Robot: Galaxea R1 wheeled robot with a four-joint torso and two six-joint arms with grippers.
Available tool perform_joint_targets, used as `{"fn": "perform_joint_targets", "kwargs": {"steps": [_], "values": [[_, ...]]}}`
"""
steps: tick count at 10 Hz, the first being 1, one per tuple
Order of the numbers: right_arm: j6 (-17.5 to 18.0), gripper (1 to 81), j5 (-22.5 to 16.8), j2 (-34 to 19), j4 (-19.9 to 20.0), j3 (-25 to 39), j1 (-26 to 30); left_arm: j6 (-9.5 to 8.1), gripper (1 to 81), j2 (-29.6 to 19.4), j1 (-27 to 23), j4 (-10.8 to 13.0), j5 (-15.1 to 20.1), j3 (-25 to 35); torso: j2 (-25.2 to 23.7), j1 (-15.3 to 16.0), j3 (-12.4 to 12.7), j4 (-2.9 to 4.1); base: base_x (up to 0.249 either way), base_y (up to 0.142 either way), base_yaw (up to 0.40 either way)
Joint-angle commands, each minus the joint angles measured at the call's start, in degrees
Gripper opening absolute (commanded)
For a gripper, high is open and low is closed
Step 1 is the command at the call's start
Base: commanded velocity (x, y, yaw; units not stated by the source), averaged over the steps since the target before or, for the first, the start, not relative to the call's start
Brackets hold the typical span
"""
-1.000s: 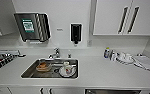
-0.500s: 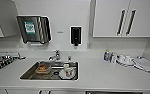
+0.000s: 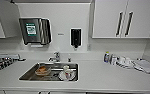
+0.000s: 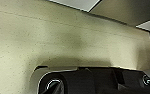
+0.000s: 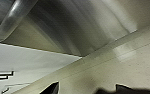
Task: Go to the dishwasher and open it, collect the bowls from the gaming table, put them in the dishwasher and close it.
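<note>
The camera has edged nearer the sink, seemingly holding dishes; claw states I cannot tell.

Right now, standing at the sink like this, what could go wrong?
1. The sink already holds dishes; an arm swinging over could knock them.
2. Small bottles and papers sit loose on the counter; a bump might topple or scatter them.
3. The right wrist view shows a steel front with a handle very near, so it might get scraped.
</note>
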Motion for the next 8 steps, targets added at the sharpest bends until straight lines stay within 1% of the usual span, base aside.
{"fn": "perform_joint_targets", "kwargs": {"steps": [1, 2, 3, 4, 6, 8], "values": [[5.8, 81.1, -8.6, -7.0, 0.8, 2.7, 13.4, 0.06, 81.1, -0.9, -3.5, -0.3, 2.5, -1.3, 0.1, 0.0, 0.0, 0.0, 0.0, 0.0, 0.0], [6.9, 81.1, -10.4, -7.1, 0.8, 2.3, 15.8, -0.02, 81.1, -0.1, -3.6, -0.3, 2.6, -2.6, -0.4, 0.3, 0.0, 0.0, 0.0, 0.0, 0.0], [8.6, 81.1, -11.7, -6.8, 0.6, 1.7, 17.4, 0.07, 81.1, 0.7, -3.5, -0.3, 2.6, -3.4, -0.4, 0.3, 0.0, 0.0, 0.0, 0.0, 0.0], [8.9, 81.1, -12.9, -6.3, 0.7, 0.9, 18.7, 0.07, 81.1, 1.0, -3.5, -0.2, 2.6, -3.5, -0.4, 0.3, 0.0, 0.0, 0.0, 0.0, 0.0], [8.9, 81.1, -13.4, -6.3, 0.8, 1.5, 20.2, 0.07, 81.1, 1.1, -3.5, -0.2, 2.6, -3.5, -0.4, 0.3, 0.0, 0.0, 0.0, 0.0, 0.0], [8.9, 81.1, -13.4, -6.5, 0.9, 1.5, 21.4, 0.07, 81.1, 1.0, -3.6, -0.2, 2.6, -3.5, -0.4, 0.3, -2.3, 0.0, 0.0, 0.0, 0.0]]}}
